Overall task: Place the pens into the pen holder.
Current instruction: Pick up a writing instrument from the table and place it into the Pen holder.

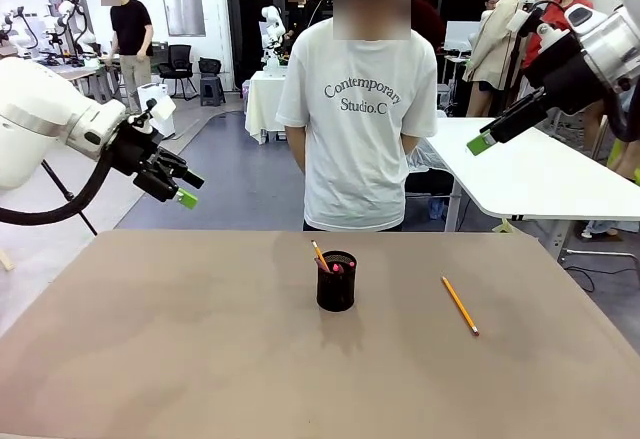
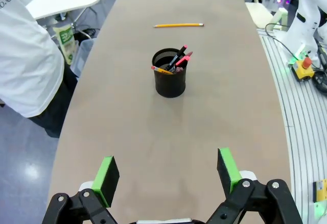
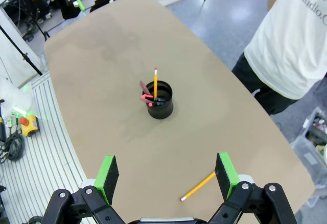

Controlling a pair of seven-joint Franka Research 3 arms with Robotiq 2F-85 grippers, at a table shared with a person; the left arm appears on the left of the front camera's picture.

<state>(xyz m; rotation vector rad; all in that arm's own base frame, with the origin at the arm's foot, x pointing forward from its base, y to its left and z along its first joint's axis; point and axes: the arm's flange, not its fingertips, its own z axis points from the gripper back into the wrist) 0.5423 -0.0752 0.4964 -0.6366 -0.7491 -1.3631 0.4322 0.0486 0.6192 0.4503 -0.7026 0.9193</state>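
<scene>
Both arms are hovering high off the tan table (image 1: pixel 150 359), left gripper (image 1: pixel 187 188) and right gripper (image 1: pixel 487 139) gaping wide, empty. Mid-table, black wire-mesh cylindrical pen holder (image 1: pixel 336 287) sitting with pens (image 2: pixel 176 60) inside; one orange-yellow pencil (image 1: pixel 460 305) lying apart on its right.

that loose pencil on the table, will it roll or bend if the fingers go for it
The pencil looks thin, straight and rigid, so it probably won't bend. Lying flat on the smooth table, it may well roll or skid if nudged sideways. Being so slim and low, it likely offers little to pinch.
</scene>
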